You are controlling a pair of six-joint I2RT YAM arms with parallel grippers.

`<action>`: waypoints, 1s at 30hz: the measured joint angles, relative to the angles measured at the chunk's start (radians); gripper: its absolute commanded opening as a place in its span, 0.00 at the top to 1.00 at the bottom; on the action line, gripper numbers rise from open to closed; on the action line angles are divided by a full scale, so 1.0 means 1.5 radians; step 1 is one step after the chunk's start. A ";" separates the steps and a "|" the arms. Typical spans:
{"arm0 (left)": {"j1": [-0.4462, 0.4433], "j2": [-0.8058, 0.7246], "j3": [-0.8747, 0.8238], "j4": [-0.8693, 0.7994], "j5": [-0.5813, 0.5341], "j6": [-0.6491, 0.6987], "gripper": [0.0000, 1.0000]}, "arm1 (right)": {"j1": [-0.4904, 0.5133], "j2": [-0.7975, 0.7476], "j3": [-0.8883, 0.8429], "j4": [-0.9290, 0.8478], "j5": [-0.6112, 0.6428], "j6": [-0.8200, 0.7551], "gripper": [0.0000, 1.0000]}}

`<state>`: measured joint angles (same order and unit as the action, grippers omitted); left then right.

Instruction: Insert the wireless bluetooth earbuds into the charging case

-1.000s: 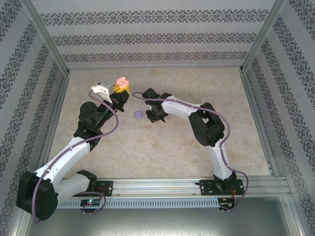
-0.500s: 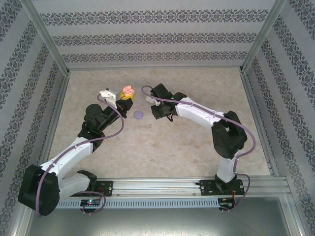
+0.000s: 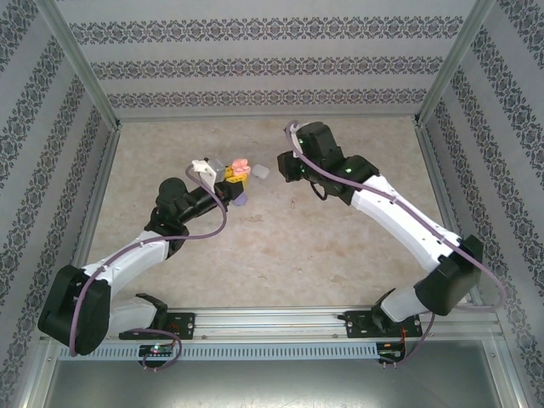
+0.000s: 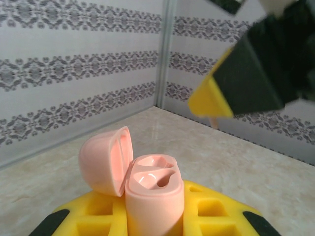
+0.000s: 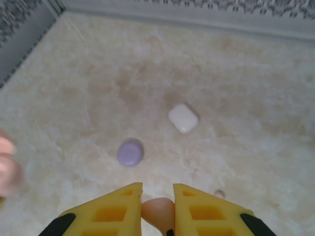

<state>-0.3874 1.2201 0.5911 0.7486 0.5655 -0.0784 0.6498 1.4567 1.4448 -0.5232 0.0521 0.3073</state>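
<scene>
Open pink case [image 4: 152, 196], lid tilted back, clamped in left fingers [image 4: 93, 216]; pink earbud [image 5: 157, 210] pinched between right fingers [image 5: 110, 209] above counter [image 5: 236, 73] bearing white case [image 5: 183, 118] and purple case [image 5: 130, 153]

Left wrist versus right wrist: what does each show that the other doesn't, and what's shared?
Left wrist, not right wrist: the pink case with lid open and two apparently empty wells, held in the left end effector. Right wrist, not left: a white case and a purple case shut on the table, and a pink earbud pinched in the right end effector. Both: the table, the right end effector, and probably the pink case, blurred at the right wrist's left edge.
</scene>
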 measured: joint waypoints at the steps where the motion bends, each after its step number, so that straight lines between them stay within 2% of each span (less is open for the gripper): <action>1: -0.005 0.004 0.002 0.000 0.005 0.005 1.00 | 0.000 -0.010 0.000 0.004 0.000 0.000 0.79; 8: -0.060 0.039 0.023 0.021 0.009 0.064 1.00 | 0.002 -0.084 -0.003 0.051 0.000 -0.010 0.79; 15: -0.122 0.096 0.038 0.101 -0.048 0.147 1.00 | 0.009 -0.167 -0.058 0.130 -0.009 -0.015 0.78; 21: -0.133 0.125 0.073 0.161 -0.083 0.163 1.00 | 0.009 -0.203 -0.103 0.198 -0.025 -0.011 0.77; 30: -0.144 0.135 0.100 0.200 -0.081 0.173 1.00 | 0.036 -0.209 -0.172 0.291 -0.069 0.008 0.77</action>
<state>-0.6033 1.4227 0.7418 1.0485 0.4435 0.1806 0.7040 1.1435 1.1866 -0.0868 -0.0513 0.3199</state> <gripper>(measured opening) 0.211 0.226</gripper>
